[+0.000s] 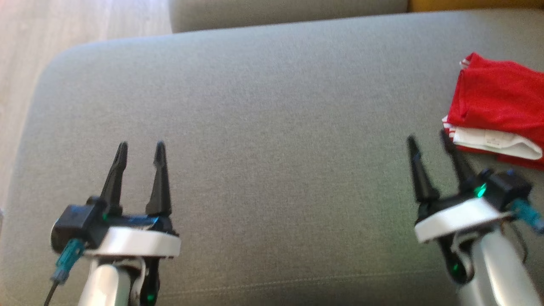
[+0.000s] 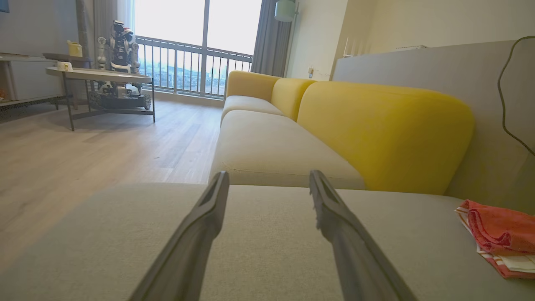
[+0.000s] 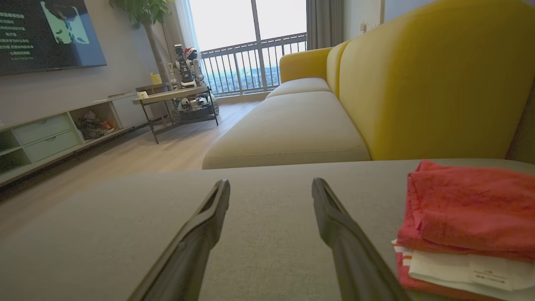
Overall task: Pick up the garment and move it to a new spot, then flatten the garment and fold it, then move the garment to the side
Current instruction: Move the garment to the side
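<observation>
A red garment (image 1: 497,108) with white trim lies folded in a compact stack at the right edge of the grey cushion (image 1: 272,127). It also lies at the right of the left wrist view as the garment (image 2: 499,236), and close by in the right wrist view as the garment (image 3: 472,217). My right gripper (image 1: 429,142) stands open just left of the stack, its fingers empty. Far to the left my left gripper (image 1: 141,148) is open too, hovering over bare cushion with nothing between its fingers.
A yellow sofa (image 2: 368,125) with beige seat pads runs beyond the cushion. Wooden floor (image 1: 63,25) lies past the cushion's left edge. A low table (image 2: 100,77) with a large wheeled robot behind it and a TV unit (image 3: 46,133) stand across the room.
</observation>
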You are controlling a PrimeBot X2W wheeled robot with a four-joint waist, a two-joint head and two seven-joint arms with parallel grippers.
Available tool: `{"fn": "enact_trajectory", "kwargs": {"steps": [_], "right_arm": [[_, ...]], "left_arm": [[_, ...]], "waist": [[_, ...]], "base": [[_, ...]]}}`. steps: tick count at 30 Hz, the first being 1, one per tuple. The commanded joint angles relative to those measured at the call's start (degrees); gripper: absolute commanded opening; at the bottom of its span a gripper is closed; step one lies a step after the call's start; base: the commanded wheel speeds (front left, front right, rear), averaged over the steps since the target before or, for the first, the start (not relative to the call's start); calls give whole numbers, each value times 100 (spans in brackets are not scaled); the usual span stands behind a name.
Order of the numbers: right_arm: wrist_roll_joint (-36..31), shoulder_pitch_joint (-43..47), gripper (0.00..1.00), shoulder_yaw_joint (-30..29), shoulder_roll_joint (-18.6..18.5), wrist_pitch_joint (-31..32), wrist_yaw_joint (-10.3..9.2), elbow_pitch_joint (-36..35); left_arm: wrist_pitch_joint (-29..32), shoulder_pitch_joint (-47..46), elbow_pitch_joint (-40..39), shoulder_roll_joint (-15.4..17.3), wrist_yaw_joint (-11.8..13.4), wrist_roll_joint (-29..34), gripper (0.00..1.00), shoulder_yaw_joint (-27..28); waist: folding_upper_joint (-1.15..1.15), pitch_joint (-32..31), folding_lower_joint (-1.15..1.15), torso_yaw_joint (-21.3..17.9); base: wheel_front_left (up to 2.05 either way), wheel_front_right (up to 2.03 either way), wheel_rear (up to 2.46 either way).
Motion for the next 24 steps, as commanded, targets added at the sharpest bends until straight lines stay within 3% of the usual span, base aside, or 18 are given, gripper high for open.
{"fn": "enact_trajectory", "kwargs": {"steps": [1, 5, 24], "right_arm": [[-76, 44, 100, 192, 64, -37, -2, -300], [-113, 283, 100, 192, 164, -37, -2, -362], [-212, 386, 100, 87, 231, -37, -2, -584]], "left_arm": [[-29, -54, -155, -15, -28, 77, 100, 299], [-29, 140, -130, -36, -67, 242, 100, 418], [-29, 276, -148, -42, 213, 55, 100, 354]], "waist": [[0, -153, 1, 85], [0, -256, 1, 76], [0, -217, 1, 65]], "base": [[0, 0, 0], [0, 0, 0], [0, 0, 0]]}}
